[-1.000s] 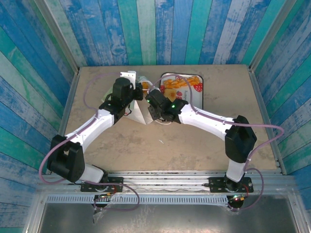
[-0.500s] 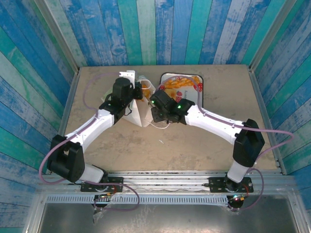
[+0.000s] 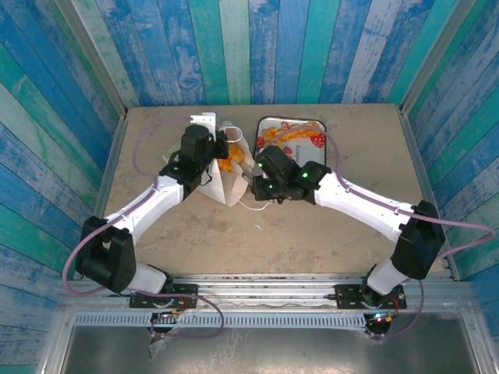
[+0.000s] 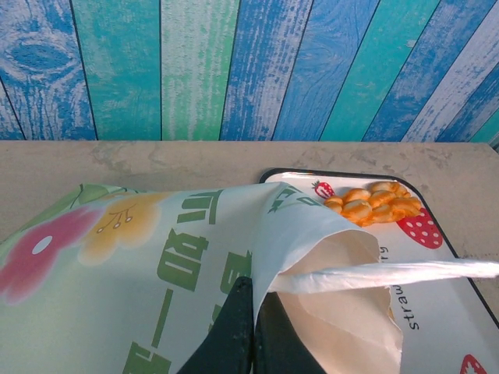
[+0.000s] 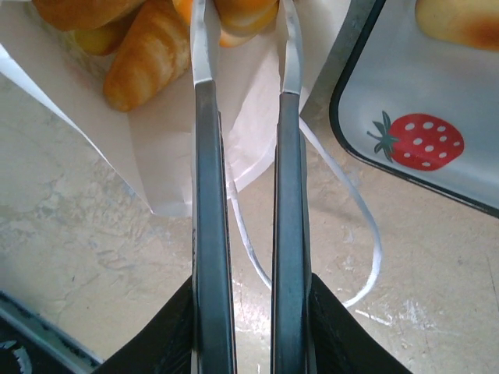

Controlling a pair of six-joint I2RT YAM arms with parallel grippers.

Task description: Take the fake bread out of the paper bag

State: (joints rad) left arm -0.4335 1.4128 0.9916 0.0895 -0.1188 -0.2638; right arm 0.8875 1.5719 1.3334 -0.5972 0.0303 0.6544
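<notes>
Bread (image 5: 144,58): in the bag's mouth; one roll (image 5: 243,14) sits between the right gripper's (image 5: 243,47) jaws, which are narrowly apart and seem to pinch it.
Bag (image 4: 156,257): on the counter (image 3: 312,226), at 9 o'clock from the tray (image 5: 468,78); the left gripper's (image 4: 251,300) jaws are together on its wall.
Risk: a tip-only pinch may drop the roll; the cord handle (image 5: 366,234) could snag and drag the bag.

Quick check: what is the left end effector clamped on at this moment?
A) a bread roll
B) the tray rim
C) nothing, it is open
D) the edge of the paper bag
D: the left wrist view shows the left end effector pinched shut on the paper bag at its edge.
</notes>
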